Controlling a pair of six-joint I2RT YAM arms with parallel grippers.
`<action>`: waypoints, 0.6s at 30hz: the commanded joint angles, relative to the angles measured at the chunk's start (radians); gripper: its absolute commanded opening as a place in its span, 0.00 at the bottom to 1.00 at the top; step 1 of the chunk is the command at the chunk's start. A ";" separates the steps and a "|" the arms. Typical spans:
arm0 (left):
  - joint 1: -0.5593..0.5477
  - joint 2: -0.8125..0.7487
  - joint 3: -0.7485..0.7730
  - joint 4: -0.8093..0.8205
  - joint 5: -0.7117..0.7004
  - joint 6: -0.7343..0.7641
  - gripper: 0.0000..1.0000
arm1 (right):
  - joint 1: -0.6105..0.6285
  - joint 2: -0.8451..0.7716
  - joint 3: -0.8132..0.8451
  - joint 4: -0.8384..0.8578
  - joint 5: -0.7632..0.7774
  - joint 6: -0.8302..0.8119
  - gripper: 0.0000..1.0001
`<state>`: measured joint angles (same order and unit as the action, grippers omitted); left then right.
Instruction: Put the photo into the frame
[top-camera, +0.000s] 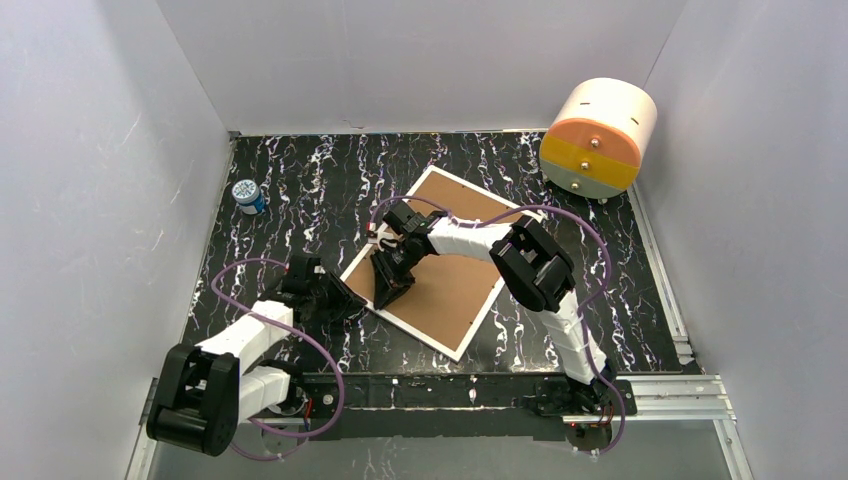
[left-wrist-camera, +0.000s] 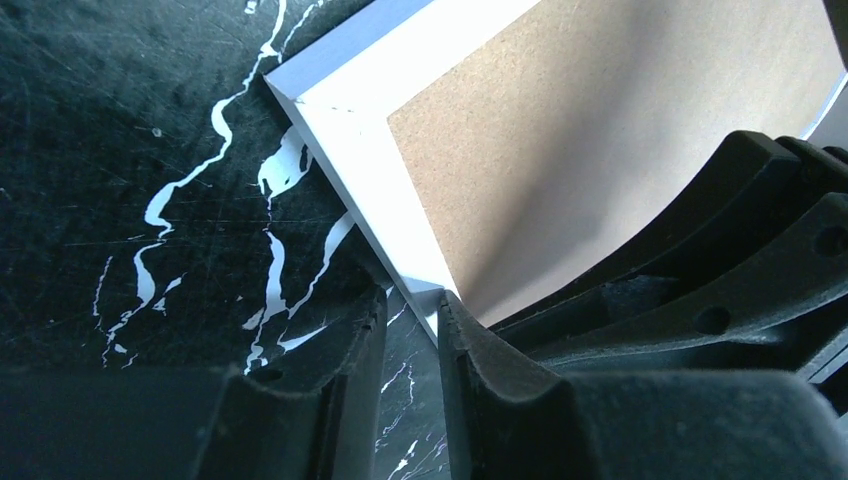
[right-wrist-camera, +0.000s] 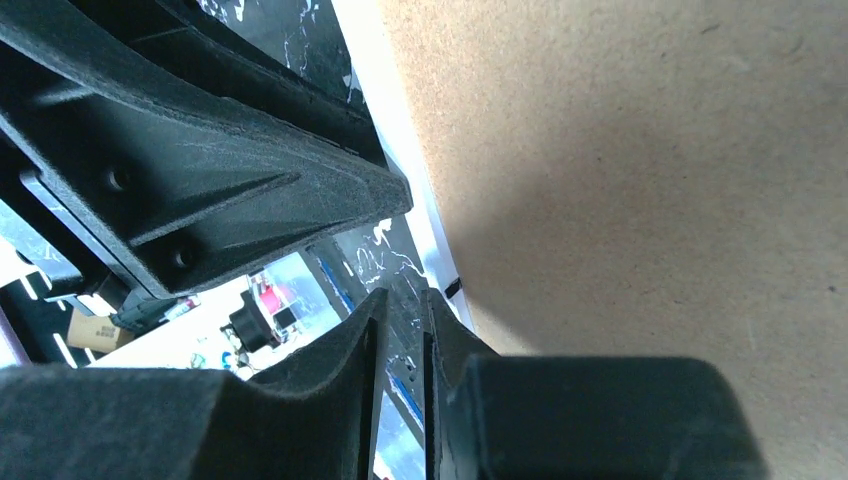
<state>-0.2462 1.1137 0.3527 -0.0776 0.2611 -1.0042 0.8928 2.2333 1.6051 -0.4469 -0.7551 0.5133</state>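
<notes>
Black marbled table (top-camera: 300, 180) carries the frame (top-camera: 455, 290), lying brown back up beneath the right gripper (right-wrist-camera: 400, 312), whose near-closed jaws may or may not grip it. The left gripper (left-wrist-camera: 412, 310) pinches its white rim. The photo is nowhere in view, so whether it is already inside cannot be told.

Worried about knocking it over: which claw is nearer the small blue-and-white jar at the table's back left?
Left. The left claw is by the white-rimmed frame's left corner, on the side facing the blue-and-white jar; the right claw is beyond it, over the frame's brown back.
</notes>
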 joint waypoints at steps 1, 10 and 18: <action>-0.004 -0.006 -0.029 -0.119 -0.085 0.028 0.22 | 0.004 0.017 0.043 0.001 0.017 -0.004 0.25; -0.003 -0.018 -0.049 -0.140 -0.093 0.028 0.21 | 0.000 0.044 0.026 0.006 0.069 -0.010 0.25; -0.003 -0.024 -0.050 -0.161 -0.096 0.038 0.21 | -0.038 0.058 -0.012 0.021 0.114 -0.024 0.23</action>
<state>-0.2466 1.0840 0.3416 -0.0914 0.2436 -1.0054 0.8845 2.2471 1.6100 -0.4381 -0.7372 0.5224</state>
